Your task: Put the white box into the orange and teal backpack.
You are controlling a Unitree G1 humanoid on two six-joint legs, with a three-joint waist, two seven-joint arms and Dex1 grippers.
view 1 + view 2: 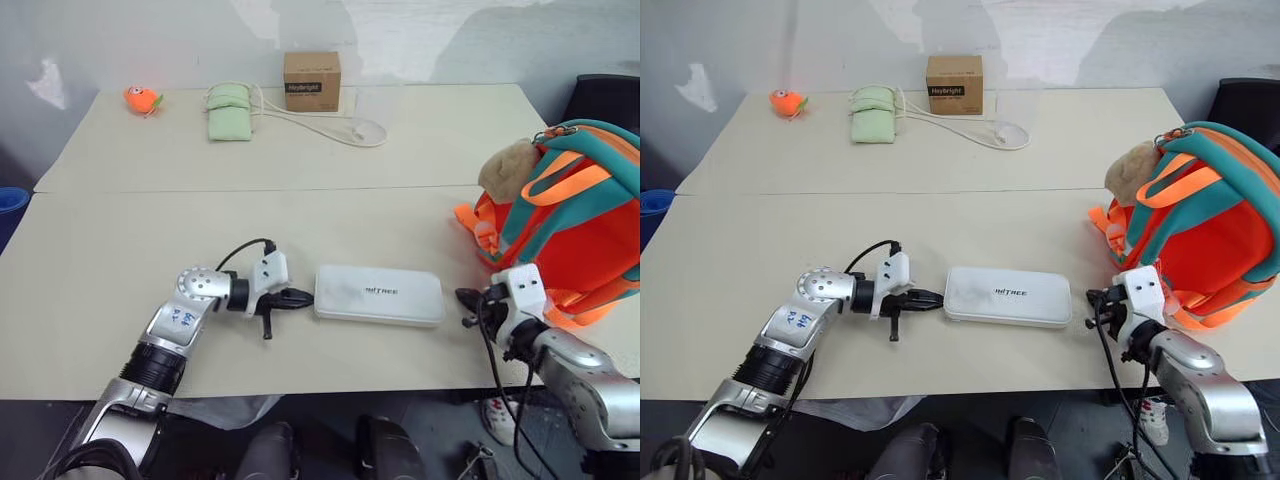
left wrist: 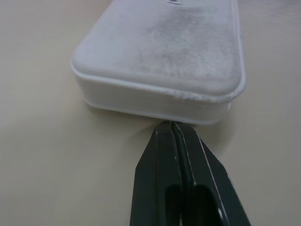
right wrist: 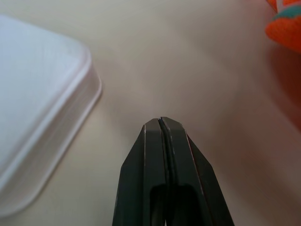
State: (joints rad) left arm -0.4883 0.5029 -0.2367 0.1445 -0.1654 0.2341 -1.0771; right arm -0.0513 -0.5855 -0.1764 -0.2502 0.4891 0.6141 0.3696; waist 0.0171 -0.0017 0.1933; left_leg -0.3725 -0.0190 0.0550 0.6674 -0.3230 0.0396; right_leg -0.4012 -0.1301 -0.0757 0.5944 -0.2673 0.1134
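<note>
The white box [image 1: 380,294] lies flat on the beige table [image 1: 150,240], near its front edge, with small dark lettering on top. My left gripper [image 1: 306,296] is shut with nothing in it, its tips at the box's left short end [image 2: 155,99]. My right gripper [image 1: 466,297] is shut too and holds nothing, sitting just off the box's right end [image 3: 42,132]. The orange and teal backpack [image 1: 575,215] stands at the table's right edge, a tan plush toy [image 1: 508,165] on its top.
At the back of the table stand a small brown cardboard cube [image 1: 312,80], a pale green pouch [image 1: 228,110] with a white cord [image 1: 330,128], and a small orange toy [image 1: 143,98]. A dark chair [image 1: 610,98] is behind the backpack.
</note>
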